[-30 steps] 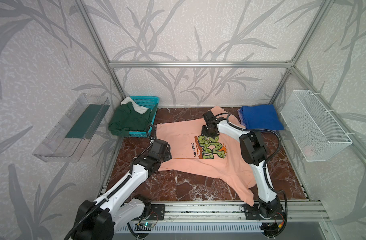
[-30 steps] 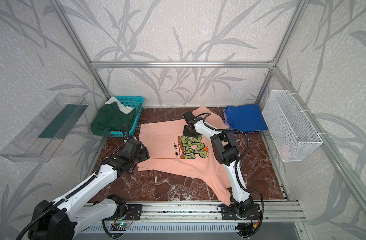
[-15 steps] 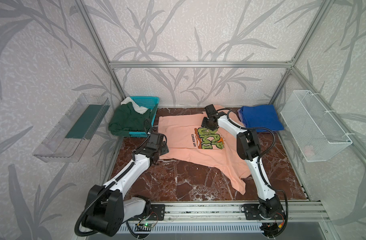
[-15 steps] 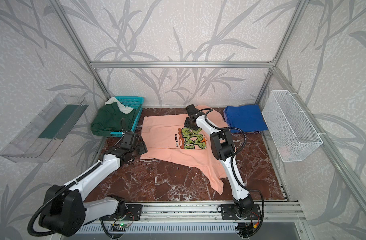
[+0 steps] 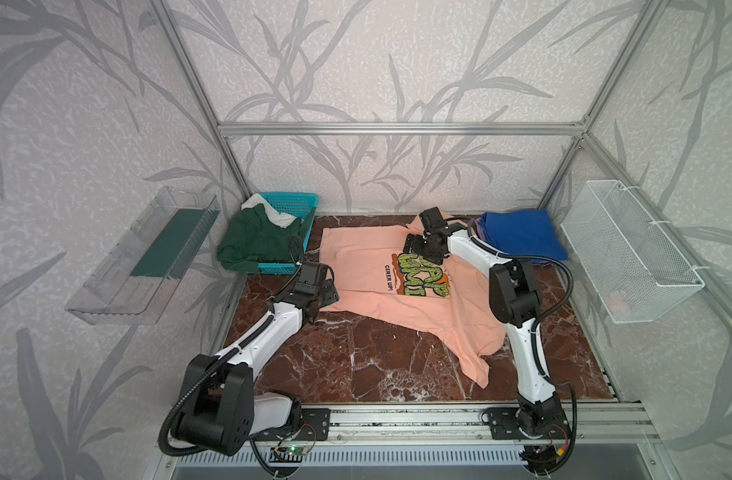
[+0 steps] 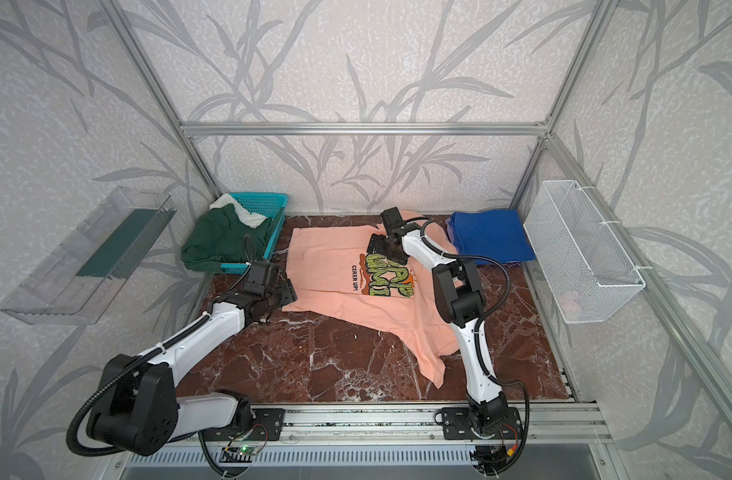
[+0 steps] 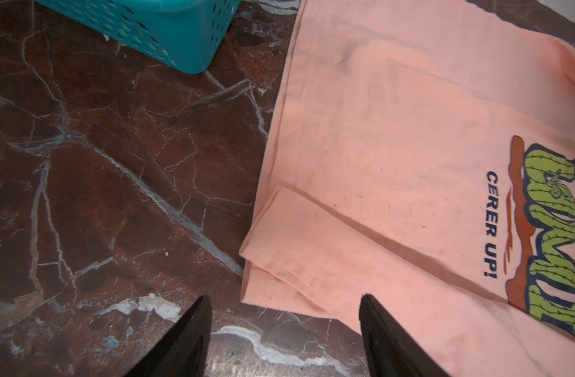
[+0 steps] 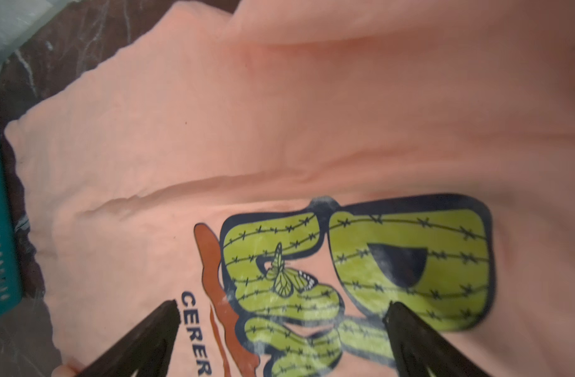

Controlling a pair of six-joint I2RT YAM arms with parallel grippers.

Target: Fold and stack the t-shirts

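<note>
A peach-pink shirt (image 5: pixel 368 270) lies spread, print up, across the middle of the marble table (image 5: pixel 376 357) in both top views. One sleeve trails toward the lower right of the frame, and the lower-left corner is doubled over on itself. The left gripper (image 7: pixel 284 302) hovers at that folded corner, left of centre, its fingers parted with nothing between them (one tip sits over bare marble, the other over the cloth's edge). The right gripper (image 8: pixel 281 308) hangs over the top of the green cartoon lettering, just above centre, fingers spread wide and empty; whether they touch the cloth cannot be told. A blue shirt (image 5: pixel 518 235) sits folded at the upper right of the table, just beside the peach one's upper edge. At the upper left, a dark green shirt (image 5: pixel 256 245) spills over the front of a teal basket (image 5: pixel 299 201), with a white shirt (image 5: pixel 279 218) bunched behind it.
</note>
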